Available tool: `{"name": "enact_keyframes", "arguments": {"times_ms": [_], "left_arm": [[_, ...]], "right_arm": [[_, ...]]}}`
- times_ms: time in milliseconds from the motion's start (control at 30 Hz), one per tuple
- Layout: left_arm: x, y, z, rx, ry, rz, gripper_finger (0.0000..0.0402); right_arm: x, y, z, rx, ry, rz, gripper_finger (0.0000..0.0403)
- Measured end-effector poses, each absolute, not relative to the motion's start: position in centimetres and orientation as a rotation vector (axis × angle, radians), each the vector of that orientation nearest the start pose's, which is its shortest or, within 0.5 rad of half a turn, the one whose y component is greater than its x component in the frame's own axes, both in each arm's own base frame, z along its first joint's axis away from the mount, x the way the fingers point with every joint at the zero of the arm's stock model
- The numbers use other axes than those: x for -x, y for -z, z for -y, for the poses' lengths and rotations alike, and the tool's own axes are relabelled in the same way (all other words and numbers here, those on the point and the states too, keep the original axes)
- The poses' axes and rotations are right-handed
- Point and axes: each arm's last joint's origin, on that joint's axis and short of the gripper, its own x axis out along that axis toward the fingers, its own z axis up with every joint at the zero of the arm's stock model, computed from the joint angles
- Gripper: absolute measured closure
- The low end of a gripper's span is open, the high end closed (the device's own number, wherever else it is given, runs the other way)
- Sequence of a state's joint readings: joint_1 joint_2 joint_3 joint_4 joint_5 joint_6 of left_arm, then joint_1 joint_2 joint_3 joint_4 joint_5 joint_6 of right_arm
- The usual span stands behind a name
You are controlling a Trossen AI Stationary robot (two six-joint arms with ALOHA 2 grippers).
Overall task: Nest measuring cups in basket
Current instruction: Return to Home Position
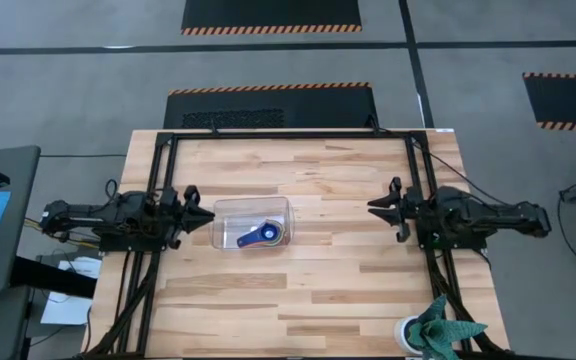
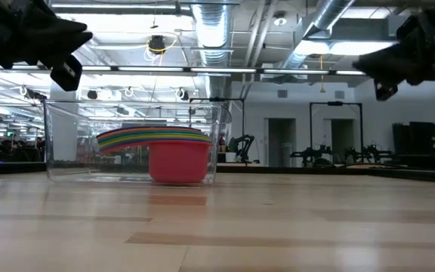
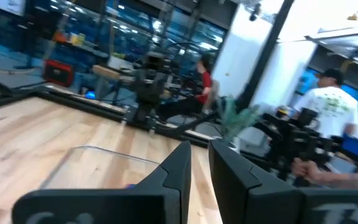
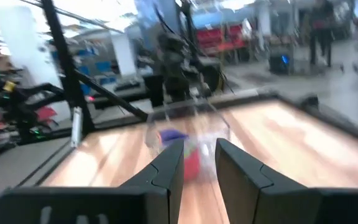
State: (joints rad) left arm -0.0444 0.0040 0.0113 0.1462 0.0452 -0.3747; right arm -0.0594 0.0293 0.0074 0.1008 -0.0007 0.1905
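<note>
The clear basket (image 1: 252, 223) stands on the table left of centre. The measuring cups (image 2: 168, 155) sit nested inside it: red at the bottom, a rainbow of handles pointing left, and the dark blue cup (image 1: 261, 234) on top. My left gripper (image 1: 200, 213) hovers just off the basket's left end, raised above the table (image 2: 66, 45), with its fingers a little apart (image 3: 201, 165). My right gripper (image 1: 373, 208) hovers to the right of the basket, well clear of it, also raised (image 2: 384, 72) and slightly open (image 4: 197, 162). The basket (image 4: 188, 134) lies ahead of it.
Bare wooden tabletop (image 1: 318, 290) lies all around the basket. A green plant-like object (image 1: 438, 335) sits at the near right corner. In the room beyond, a person in a white shirt (image 3: 328, 109) stands past the table.
</note>
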Motion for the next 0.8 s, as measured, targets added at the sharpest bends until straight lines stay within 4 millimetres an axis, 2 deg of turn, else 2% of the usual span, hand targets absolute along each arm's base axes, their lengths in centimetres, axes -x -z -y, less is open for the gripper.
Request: {"name": "enact_keyframes", "arguments": {"times_ms": [133,267,400,567,800], "left_arm": [[-9.6,-18.1,0.8,0.384,0.192,0.118,0.0356],[-9.6,-18.0,0.9,0.363,0.227,0.103,0.0356],[-9.6,-17.8,0.8,0.264,0.186,0.097,0.0356],[-9.7,-17.1,0.7,0.256,0.155,0.025,0.0356],[-9.7,-17.0,0.6,0.257,0.114,0.024,0.0356]], "right_arm": [[-9.8,-16.8,0.6,-0.247,0.064,0.029,0.0285],[-9.8,-16.7,0.6,-0.230,0.065,0.022,0.0285],[-9.8,-16.7,0.6,-0.230,0.062,0.018,0.0285],[-9.8,-16.6,0.6,-0.230,0.061,0.014,0.0285],[-9.8,-16.6,0.6,-0.228,0.061,0.011,0.0285]]}}
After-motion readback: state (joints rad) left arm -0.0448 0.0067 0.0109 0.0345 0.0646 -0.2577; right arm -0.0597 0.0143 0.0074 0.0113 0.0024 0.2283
